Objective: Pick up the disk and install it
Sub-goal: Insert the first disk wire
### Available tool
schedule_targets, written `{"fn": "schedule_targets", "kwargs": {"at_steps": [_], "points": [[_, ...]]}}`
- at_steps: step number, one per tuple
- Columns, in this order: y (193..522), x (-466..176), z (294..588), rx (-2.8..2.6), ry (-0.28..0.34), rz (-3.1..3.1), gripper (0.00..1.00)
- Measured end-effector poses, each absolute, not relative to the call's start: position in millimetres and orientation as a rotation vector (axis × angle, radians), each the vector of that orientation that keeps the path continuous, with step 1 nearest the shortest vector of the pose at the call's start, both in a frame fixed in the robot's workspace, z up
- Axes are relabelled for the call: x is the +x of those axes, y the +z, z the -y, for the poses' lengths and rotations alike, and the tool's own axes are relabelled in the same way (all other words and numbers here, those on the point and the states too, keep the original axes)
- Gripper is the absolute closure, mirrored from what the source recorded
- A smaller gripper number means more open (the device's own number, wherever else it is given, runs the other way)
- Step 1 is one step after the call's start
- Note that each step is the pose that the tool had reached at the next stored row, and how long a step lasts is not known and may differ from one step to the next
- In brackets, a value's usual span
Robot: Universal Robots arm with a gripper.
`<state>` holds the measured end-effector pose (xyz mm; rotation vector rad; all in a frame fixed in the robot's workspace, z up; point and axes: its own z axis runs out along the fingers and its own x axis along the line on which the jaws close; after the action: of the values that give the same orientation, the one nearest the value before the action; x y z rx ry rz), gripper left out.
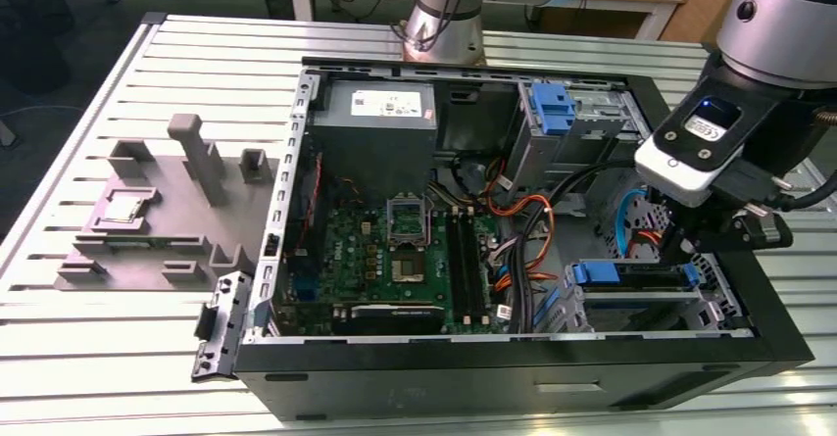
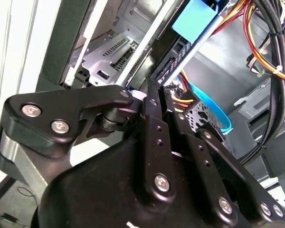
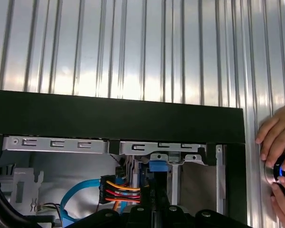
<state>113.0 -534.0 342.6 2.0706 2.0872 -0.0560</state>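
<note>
The disk (image 1: 628, 275) is the last stop in a sweep that starts at the exterior view's left. There a grey fixture (image 1: 157, 211) stands on the slotted table (image 1: 105, 338), well apart from the work. Next comes the open computer case (image 1: 523, 367), with the motherboard (image 1: 392, 250) in its middle. Right of that runs a tangle of orange and blue cables (image 1: 523, 230). Beyond them the disk stands on edge in the drive cage (image 1: 654, 309) at the case's right-hand corner, its blue rail (image 1: 595, 272) uppermost. The gripper (image 1: 689, 252) is right at the disk's right end. In the second wrist view the disk (image 2: 173, 54) runs straight away from the gripper (image 2: 142, 95). Whether the tool is clamped on the disk or only pressed against it cannot be told. The disk looks partly entered, so the seating seems under way. To do it well, the drive should probably stay square to the cage walls so both rails track their guides. Any push should run along the slot. The blue data cable (image 2: 213, 109) and the red-and-yellow power leads (image 2: 180, 102) lie just beside the path and could get pinched. In the first wrist view a person's hand (image 3: 278, 142) rests on a lit button outside the case.
</note>
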Motion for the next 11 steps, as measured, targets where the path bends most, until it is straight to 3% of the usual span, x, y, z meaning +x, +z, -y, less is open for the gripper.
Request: {"fn": "schedule_targets", "kwargs": {"at_steps": [11], "points": [[334.6,111.6,534.0,2.124,-0.052,-2.045,0.84]]}}
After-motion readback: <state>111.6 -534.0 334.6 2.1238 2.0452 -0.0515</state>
